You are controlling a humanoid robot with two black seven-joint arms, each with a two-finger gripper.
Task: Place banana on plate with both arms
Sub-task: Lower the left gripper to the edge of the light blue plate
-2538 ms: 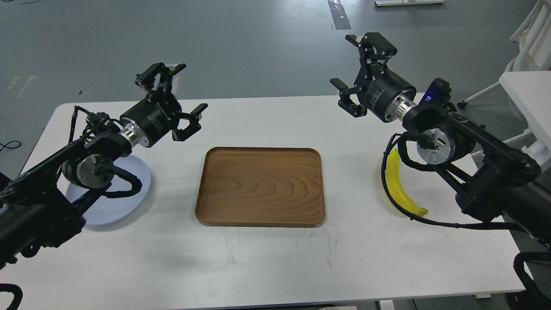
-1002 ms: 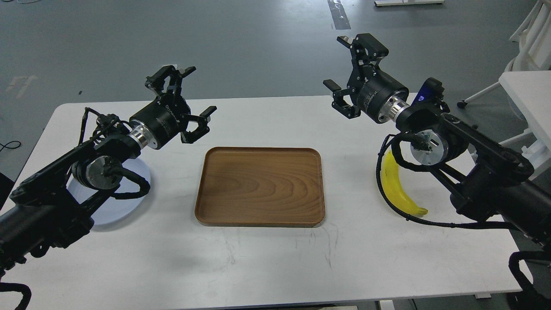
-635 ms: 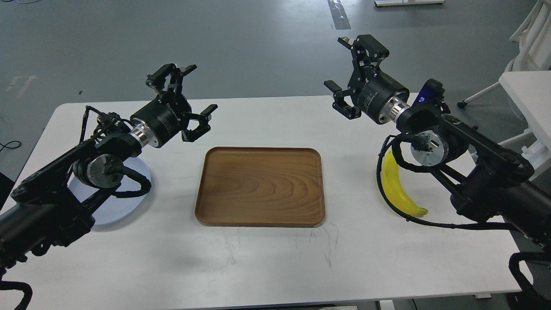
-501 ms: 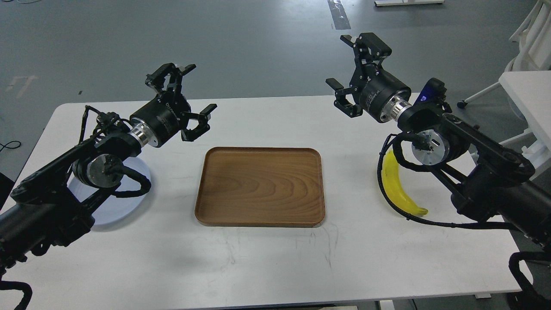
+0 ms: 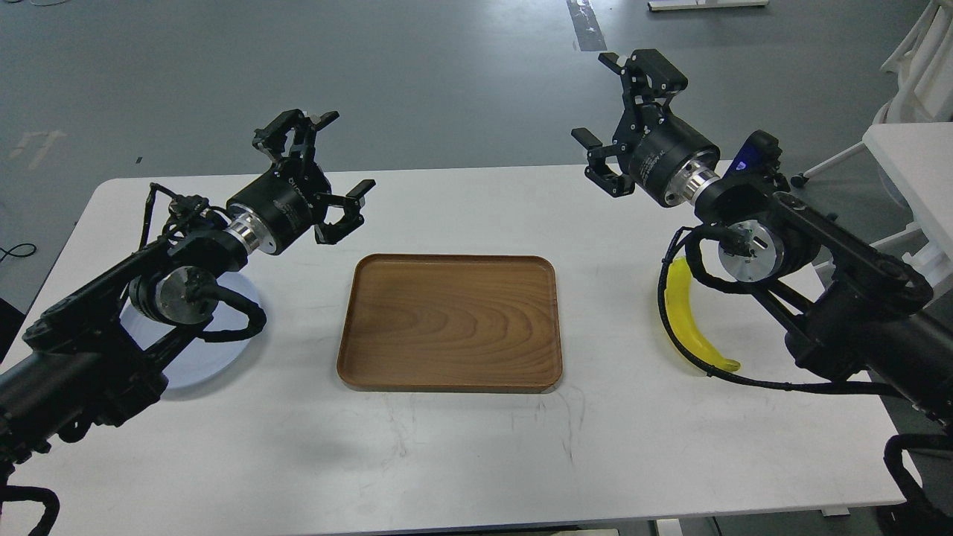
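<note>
The yellow banana (image 5: 689,320) lies on the white table at the right, partly behind my right arm's cable and wrist. The pale blue-grey plate (image 5: 201,357) lies at the left, mostly hidden under my left arm. My left gripper (image 5: 320,167) is open and empty, held above the table to the upper left of the tray. My right gripper (image 5: 622,112) is open and empty, raised over the table's far right part, well above and behind the banana.
A brown wooden tray (image 5: 449,321) sits in the table's middle between the arms. A white table (image 5: 912,164) and chair stand off to the far right. The grey floor lies beyond the table's far edge.
My right gripper has moved up a little. My left arm has barely shifted. The banana and the plate have not moved.
</note>
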